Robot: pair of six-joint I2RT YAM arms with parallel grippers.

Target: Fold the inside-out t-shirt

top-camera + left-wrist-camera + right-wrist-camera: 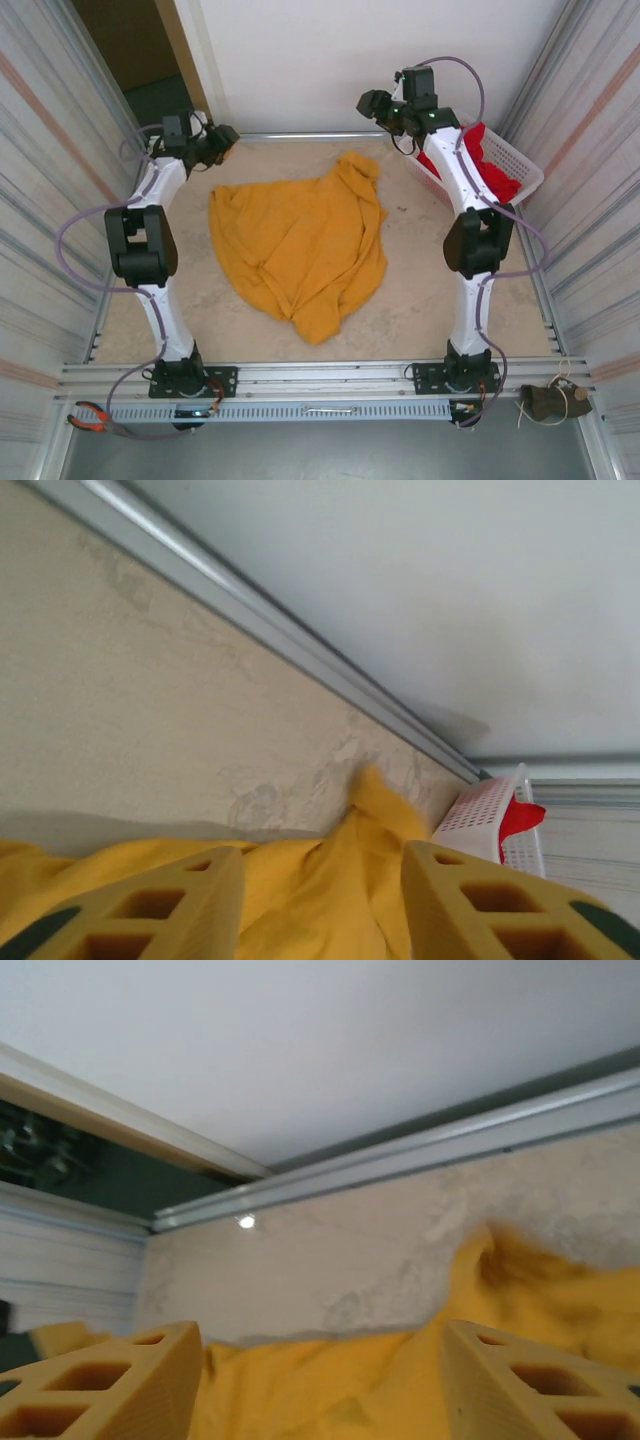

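The mustard-yellow t-shirt [300, 245] lies crumpled in a loose heap in the middle of the table, with no printed graphic showing. My left gripper [222, 138] hangs raised near the far left corner, off the shirt's left edge. Its fingers [170, 905] are spread open with nothing between them, and the shirt [320, 890] lies beyond the gap. My right gripper [372, 103] is lifted at the far right, above the back edge. Its fingers [520, 1385] stand wide open and empty, with the shirt [400, 1380] spread out below.
A white plastic basket [505, 160] holding a red garment [490, 165] sits at the far right, behind the right arm; the basket [490, 815] also shows in the left wrist view. Metal rails and ribbed walls border the table. Bare tabletop [180, 310] surrounds the shirt.
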